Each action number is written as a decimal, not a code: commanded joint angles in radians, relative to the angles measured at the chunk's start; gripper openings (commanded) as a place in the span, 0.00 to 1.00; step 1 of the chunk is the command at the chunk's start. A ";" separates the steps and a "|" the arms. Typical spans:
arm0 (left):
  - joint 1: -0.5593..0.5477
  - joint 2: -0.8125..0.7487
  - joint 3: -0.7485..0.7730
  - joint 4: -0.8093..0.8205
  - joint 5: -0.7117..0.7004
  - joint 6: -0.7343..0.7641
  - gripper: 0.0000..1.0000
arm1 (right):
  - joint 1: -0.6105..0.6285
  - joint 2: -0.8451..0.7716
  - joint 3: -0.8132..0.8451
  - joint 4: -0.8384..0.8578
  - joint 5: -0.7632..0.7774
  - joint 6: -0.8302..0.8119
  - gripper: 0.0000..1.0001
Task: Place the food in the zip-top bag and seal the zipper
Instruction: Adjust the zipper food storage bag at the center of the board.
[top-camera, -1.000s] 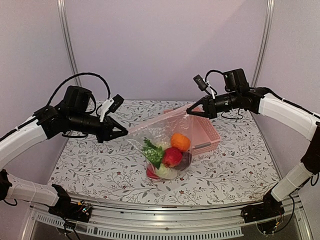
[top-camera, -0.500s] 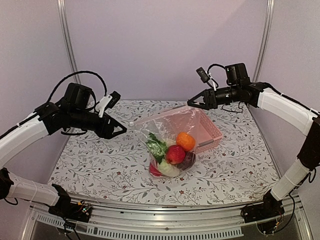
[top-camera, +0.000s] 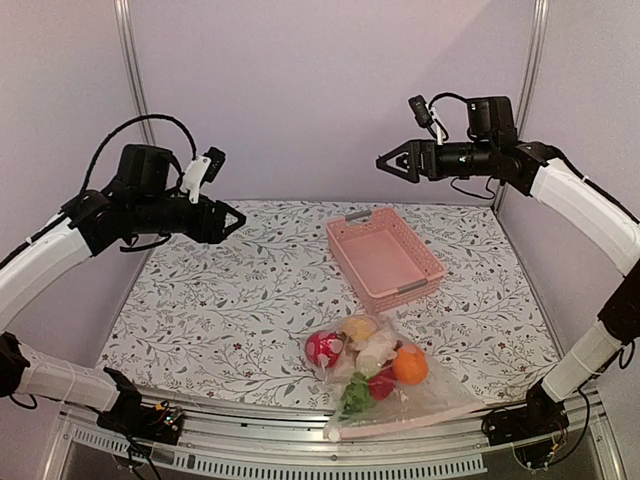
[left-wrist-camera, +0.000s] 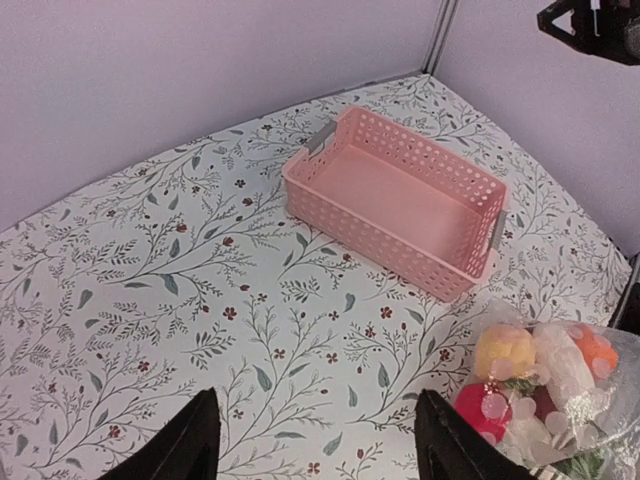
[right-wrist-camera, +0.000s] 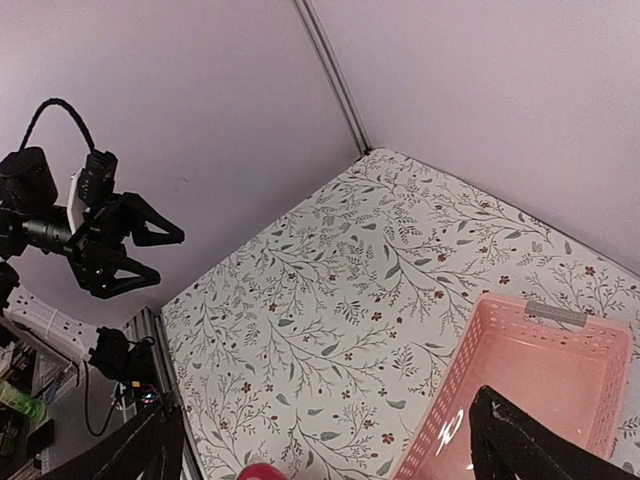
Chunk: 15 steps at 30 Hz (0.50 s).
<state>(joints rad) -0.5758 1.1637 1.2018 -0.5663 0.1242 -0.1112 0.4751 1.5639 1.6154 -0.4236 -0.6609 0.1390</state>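
Note:
The zip-top bag (top-camera: 400, 405) lies flat at the table's near edge, in front of the basket. The food is inside it: a red piece (top-camera: 323, 347), an orange one (top-camera: 409, 364), a cream one (top-camera: 376, 350) and green leaves (top-camera: 355, 395). The zipper is too thin to make out. My left gripper (top-camera: 232, 218) hangs open high over the table's left side, holding nothing. My right gripper (top-camera: 388, 160) hangs open high at the back right, also empty. The left wrist view shows the bag (left-wrist-camera: 545, 390) at lower right, beyond the open left gripper (left-wrist-camera: 320, 445). The right gripper (right-wrist-camera: 330, 450) is spread wide.
A pink lattice basket (top-camera: 342, 255) stands empty at the back right of the flowered table; it also appears in the wrist views as the basket (left-wrist-camera: 390, 262) and the basket (right-wrist-camera: 545, 375). Metal corner posts and lilac walls close in the back. The bag overhangs the front rail slightly.
Both grippers opened and let go of the bag's top corners. The bag with the food fell from mid-table towards the near edge. Both arms drew up and apart.

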 joint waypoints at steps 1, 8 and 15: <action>0.019 0.028 0.022 0.017 -0.135 -0.042 0.67 | -0.006 -0.061 -0.044 -0.010 0.311 0.065 0.99; 0.033 0.041 0.042 0.044 -0.251 -0.077 0.72 | -0.006 -0.129 -0.119 -0.020 0.651 0.112 0.99; 0.019 0.053 -0.008 0.079 0.131 -0.065 0.72 | -0.006 -0.167 -0.166 -0.022 0.612 0.099 0.99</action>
<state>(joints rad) -0.5510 1.2133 1.2278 -0.5331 -0.0219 -0.1768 0.4744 1.4384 1.4872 -0.4347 -0.0788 0.2325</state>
